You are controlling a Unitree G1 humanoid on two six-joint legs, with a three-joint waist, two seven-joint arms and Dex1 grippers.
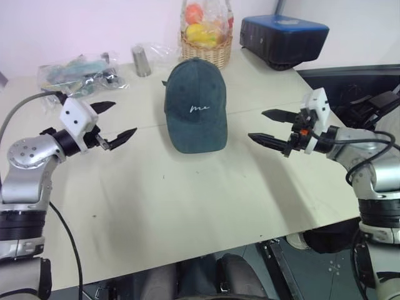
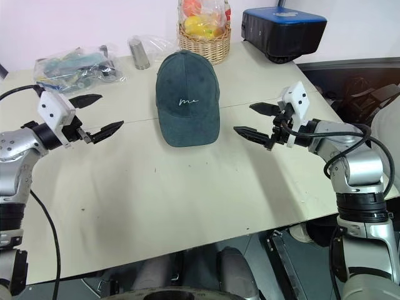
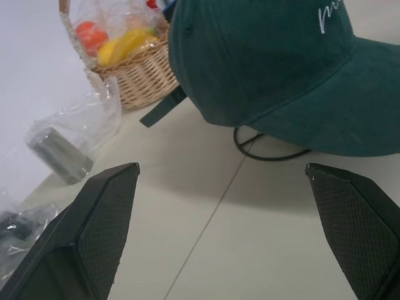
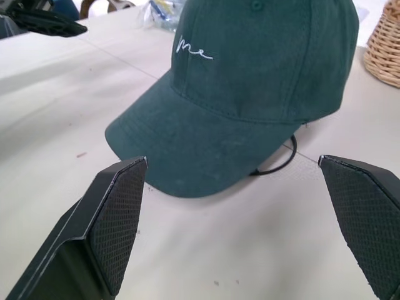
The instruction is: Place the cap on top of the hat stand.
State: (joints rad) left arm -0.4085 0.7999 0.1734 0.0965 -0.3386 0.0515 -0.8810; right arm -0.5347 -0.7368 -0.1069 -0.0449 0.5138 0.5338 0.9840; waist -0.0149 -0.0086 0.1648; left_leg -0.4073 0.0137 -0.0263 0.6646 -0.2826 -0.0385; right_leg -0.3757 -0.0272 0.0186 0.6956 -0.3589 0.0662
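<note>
The cap (image 1: 195,106) sits in the middle of the table (image 1: 187,200), with its brim toward the camera and white letters on the front. It is raised, and a black wire loop shows under it. The left tool (image 1: 115,122) is to the left of the cap and the right tool (image 1: 270,127) to the right, both open, apart from it and pointing to it. Behind the cap stands a wicker basket (image 1: 207,50) with fruit. A metal cup (image 1: 141,60) and plastic bags (image 1: 78,72) lie at the back left, a blue-black box (image 1: 284,39) at the back right.

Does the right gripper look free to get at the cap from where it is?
Probably yes: the right gripper is open, facing the cap, with bare table between them.
</note>
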